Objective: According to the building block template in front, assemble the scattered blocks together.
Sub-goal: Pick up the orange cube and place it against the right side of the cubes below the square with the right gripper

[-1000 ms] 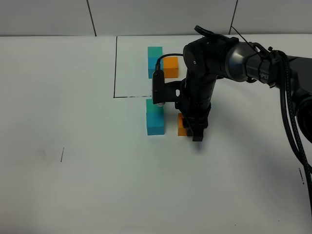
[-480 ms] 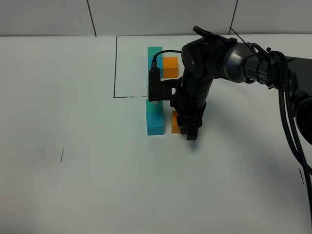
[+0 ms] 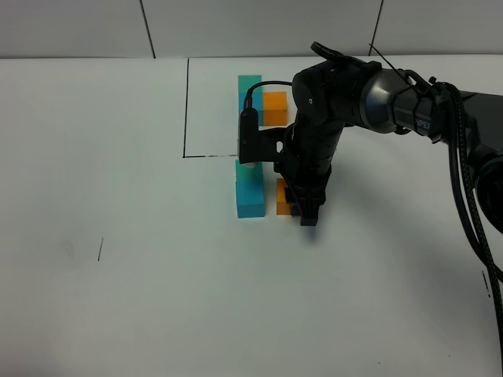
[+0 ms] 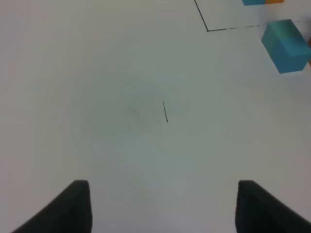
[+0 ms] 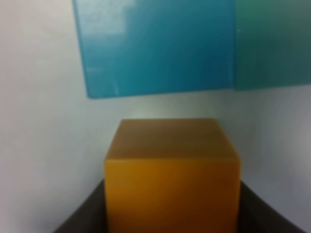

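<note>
Exterior high view, contents of a white table (image 3: 118, 298):

1. Building block template (image 3: 251, 98): three cubes in an L, teal-green at the far end, blue next to it, orange to the right of the blue. It sits at the far side of the table inside a thin black frame (image 3: 187, 110).
2. Teal-green block (image 3: 248, 172): just outside the near line of the frame, flat on the table.
3. Blue block (image 3: 251, 201): touching the near face of the teal-green block, in line with it.
4. Orange block (image 3: 284, 196): right of the blue block, close beside it with a narrow strip of table between them.
5. Right gripper (image 3: 303, 210): pointing down at the orange block. In the right wrist view the block fills the space between both dark fingers (image 5: 80, 216); the gripper is clamped on it.
6. Left gripper (image 4: 163, 213): seen in the left wrist view only. Its fingertips are spread well apart with nothing between them, above bare table near a short pen mark (image 4: 165, 111).
</note>
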`<state>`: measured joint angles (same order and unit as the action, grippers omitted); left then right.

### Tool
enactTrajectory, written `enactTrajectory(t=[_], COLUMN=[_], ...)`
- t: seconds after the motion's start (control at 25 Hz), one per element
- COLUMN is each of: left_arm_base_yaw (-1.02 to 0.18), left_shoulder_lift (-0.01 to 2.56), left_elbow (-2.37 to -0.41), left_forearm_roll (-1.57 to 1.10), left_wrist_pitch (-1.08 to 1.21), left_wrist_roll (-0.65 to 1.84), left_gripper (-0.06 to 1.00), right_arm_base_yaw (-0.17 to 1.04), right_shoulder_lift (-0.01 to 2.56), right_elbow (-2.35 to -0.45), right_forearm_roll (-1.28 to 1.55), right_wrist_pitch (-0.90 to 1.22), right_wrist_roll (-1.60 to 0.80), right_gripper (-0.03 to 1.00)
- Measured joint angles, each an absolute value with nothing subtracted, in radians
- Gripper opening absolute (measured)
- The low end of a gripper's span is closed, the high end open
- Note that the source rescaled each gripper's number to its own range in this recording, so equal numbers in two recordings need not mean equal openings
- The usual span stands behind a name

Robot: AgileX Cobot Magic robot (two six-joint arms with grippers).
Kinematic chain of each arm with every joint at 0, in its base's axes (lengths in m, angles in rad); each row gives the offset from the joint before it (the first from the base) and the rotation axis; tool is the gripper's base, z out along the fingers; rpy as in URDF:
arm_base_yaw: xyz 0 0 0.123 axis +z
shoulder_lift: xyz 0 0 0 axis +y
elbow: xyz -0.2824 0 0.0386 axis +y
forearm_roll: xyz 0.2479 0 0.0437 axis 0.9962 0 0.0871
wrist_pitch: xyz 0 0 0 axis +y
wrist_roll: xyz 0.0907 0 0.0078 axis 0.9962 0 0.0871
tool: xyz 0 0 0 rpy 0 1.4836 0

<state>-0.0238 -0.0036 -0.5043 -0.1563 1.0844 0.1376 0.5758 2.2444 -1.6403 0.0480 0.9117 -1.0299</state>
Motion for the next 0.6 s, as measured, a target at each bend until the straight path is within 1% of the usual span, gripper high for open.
enactTrajectory(t=[0.6], left_arm_base_yaw=[-0.024], left_shoulder_lift=[-0.004], left_elbow=[-0.504], left_forearm_roll=[-0.156], left_wrist_pitch=[1.084], left_wrist_roll=[0.138], left_gripper=[0.36], right_arm_base_yaw=[0.587], right_shoulder_lift=[2.255], right_elbow=[-1.647], right_forearm_roll=[0.057], right_wrist_pitch=[0.909], right_wrist_roll=[-1.051], right_gripper=[0.0])
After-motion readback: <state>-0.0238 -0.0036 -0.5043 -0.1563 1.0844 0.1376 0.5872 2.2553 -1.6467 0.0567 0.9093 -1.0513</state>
